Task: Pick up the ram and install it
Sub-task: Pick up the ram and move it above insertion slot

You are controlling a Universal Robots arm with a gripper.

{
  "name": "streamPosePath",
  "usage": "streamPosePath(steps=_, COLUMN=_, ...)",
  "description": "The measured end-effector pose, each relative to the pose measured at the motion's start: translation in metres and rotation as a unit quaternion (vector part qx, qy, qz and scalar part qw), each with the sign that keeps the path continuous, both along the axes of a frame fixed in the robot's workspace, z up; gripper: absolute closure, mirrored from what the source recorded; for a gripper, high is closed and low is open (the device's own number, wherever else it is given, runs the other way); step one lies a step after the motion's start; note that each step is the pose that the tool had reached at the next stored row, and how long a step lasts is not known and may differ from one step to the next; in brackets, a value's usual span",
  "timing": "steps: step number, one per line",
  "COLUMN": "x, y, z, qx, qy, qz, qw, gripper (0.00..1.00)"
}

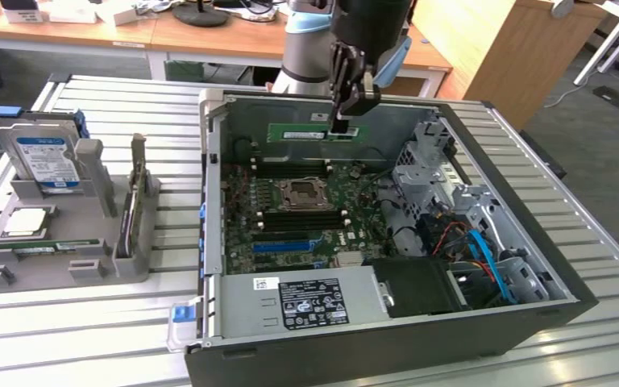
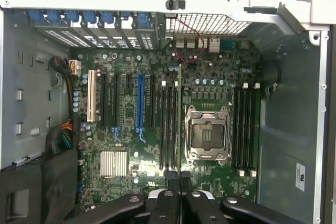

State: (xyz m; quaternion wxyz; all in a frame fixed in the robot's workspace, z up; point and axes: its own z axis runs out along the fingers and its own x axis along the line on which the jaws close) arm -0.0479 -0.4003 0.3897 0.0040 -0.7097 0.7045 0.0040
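Above the open computer case [image 1: 396, 351] on a slatted table [image 1: 84, 330], gripper [image 1: 342, 122] clamped on the ram [image 1: 301, 132], desks [image 1: 84, 34] behind.

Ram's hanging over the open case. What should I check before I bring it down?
1. Grip: gripper shut on the ram: ok.
2. Ram held above the motherboard, touching nothing: ok.
3. Ram's edge runs parallel to the memory slots in the wrist view: ok.
4. Ram centred over one slot: cannot tell.
5. Memory slots empty: ok.
6. Slot latches open: cannot tell.
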Motion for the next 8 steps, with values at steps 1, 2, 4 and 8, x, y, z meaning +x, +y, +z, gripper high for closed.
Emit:
streamPosePath(steps=1, x=0.0018, y=0.0, z=0.0, qx=0.0001, qy=0.0, qz=0.0, qw=1.0, gripper=0.88)
streamPosePath(steps=2, x=0.0039, y=0.0, z=0.0, qx=0.0, qy=0.0001, qz=0.0, qw=1.0, gripper=0.88)
streamPosePath(steps=4, x=0.0077, y=0.0, z=0.0, qx=0.0, qy=0.0002, qz=0.0, qw=1.0, gripper=0.88)
streamPosePath(steps=8, x=0.0088, y=0.0, z=0.0, qx=0.0, qy=0.0003, qz=0.0, qw=1.0, gripper=0.88)
